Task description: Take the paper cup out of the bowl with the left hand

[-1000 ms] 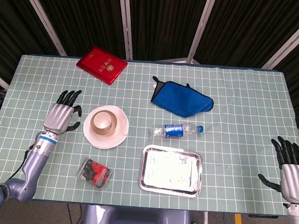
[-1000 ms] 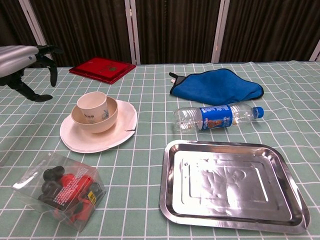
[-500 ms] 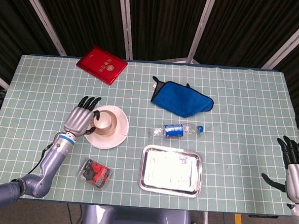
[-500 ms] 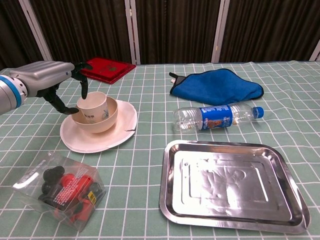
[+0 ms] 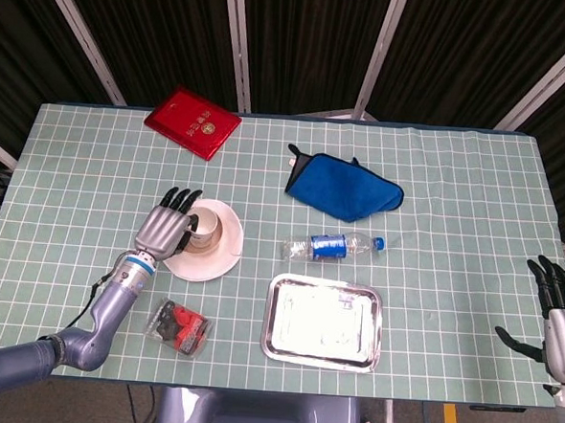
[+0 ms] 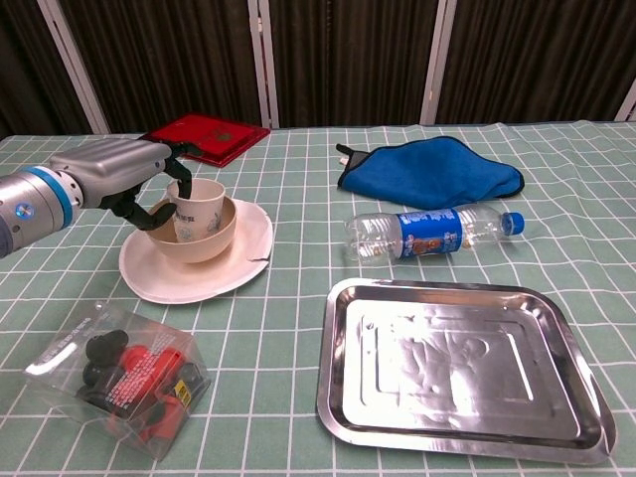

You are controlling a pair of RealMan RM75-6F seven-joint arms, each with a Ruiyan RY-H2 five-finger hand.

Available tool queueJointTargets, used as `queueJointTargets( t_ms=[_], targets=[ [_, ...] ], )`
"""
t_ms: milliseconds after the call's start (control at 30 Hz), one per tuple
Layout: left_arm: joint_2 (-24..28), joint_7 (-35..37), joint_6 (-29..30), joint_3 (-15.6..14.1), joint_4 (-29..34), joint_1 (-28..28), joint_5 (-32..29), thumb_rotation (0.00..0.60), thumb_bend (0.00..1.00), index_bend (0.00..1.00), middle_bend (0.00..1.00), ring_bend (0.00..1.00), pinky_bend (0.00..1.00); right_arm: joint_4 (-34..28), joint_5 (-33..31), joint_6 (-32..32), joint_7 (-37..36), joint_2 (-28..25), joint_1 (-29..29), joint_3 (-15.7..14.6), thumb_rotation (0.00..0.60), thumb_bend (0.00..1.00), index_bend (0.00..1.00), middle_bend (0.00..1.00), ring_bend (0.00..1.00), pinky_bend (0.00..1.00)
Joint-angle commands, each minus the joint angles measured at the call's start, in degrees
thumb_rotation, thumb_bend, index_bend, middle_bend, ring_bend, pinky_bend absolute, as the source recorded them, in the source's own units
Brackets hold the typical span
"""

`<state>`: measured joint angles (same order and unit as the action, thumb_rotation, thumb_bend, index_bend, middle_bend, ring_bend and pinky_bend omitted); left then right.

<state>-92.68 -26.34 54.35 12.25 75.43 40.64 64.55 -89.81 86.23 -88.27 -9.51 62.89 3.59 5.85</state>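
Note:
A beige paper cup (image 6: 204, 211) stands tilted in a beige bowl (image 6: 207, 241) on a white plate (image 6: 204, 280), left of the table's middle. My left hand (image 6: 127, 174) reaches in from the left and grips the cup: its fingers hook over the rim and the thumb lies against the cup's near left side. From above, the left hand (image 5: 166, 228) covers the left part of the bowl (image 5: 222, 235) and the cup (image 5: 205, 228). My right hand (image 5: 562, 320) hovers off the table's right edge, fingers spread, holding nothing.
A clear box (image 5: 180, 325) of dark and red parts lies near the front, below the plate. A steel tray (image 5: 322, 319), a water bottle (image 5: 333, 245), a blue cloth (image 5: 346, 189) and a red booklet (image 5: 192, 122) lie around.
My left hand moved right from beside the plate onto the cup and closed on its rim. The cup tipped and shifted slightly right in the bowl. The right hand drifted slightly to the right.

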Motion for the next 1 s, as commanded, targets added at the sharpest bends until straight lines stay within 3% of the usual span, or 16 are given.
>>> queueJointTargets(
  t_ms=[33,333,533,667,1000],
  targets=[
    [0.53,0.50,0.93,-0.26,0.77,-0.32,0.36,0.600,0.62,0.54,0.01,0.00,0.00,-0.03,0.20,-0.14,-0.19,-0.08,-0.07,-0.05,0.600,0.01,0.03,0.00,0.00,0.00],
    [10.04,7.76,11.62,-0.62,9.57,-5.24,8.84,0.600,0.62,0.55,0.02,0.00,0.00,-0.28,1.28,-1.02,0.14,0.26,-0.25,-0.32,0.600,0.01,0.03,0.00,0.00,0.00],
    [14.17,11.18,15.54,-1.14,9.76,-7.93,11.25,0.600,0.62,0.55,0.03,0.00,0.00,-0.42,1.82,-1.45,0.63,0.53,-0.38,-0.53,0.600,0.01,0.03,0.00,0.00,0.00],
    [13.53,13.73,15.82,-2.57,3.23,-9.59,11.03,0.600,0.62,0.56,0.04,0.00,0.00,-0.52,2.09,-1.41,1.06,0.68,-0.35,-0.70,0.600,0.01,0.03,0.00,0.00,0.00],
    [0.21,27.18,16.08,-4.42,-22.78,-10.92,12.43,0.600,0.62,0.56,0.07,0.00,0.00,-0.41,1.69,-0.75,2.32,1.37,-0.06,-0.68,0.600,0.01,0.03,0.00,0.00,0.00]
  ],
)
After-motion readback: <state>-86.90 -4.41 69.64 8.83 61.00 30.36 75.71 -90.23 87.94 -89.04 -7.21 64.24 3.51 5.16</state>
